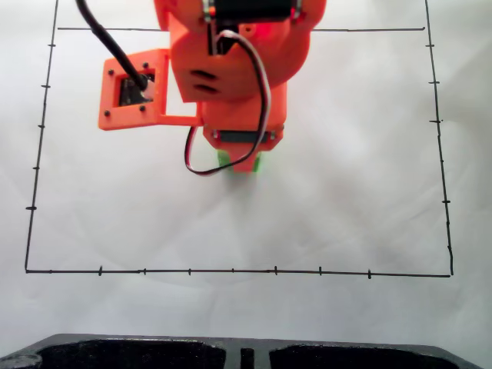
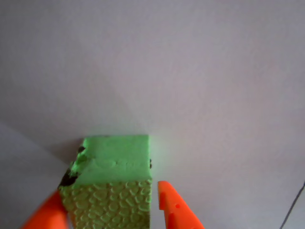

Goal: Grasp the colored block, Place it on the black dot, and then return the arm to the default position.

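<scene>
A black moulded frame (image 1: pixel 246 355) edges the bottom of the fixed view, nearest the lens. Beyond it lies white paper (image 1: pixel 346 192) with a thin black border (image 1: pixel 231 270) and tick marks. The orange arm (image 1: pixel 238 69) reaches down over the sheet's upper middle, a black cable (image 1: pixel 104 34) running to its wrist camera mount. In the wrist view the gripper (image 2: pixel 112 202) straddles the colored block (image 2: pixel 112 191): the left jaw touches it, the right stands just apart, so the jaws are slightly open. The lime cube rests on the paper under the arm.
</scene>
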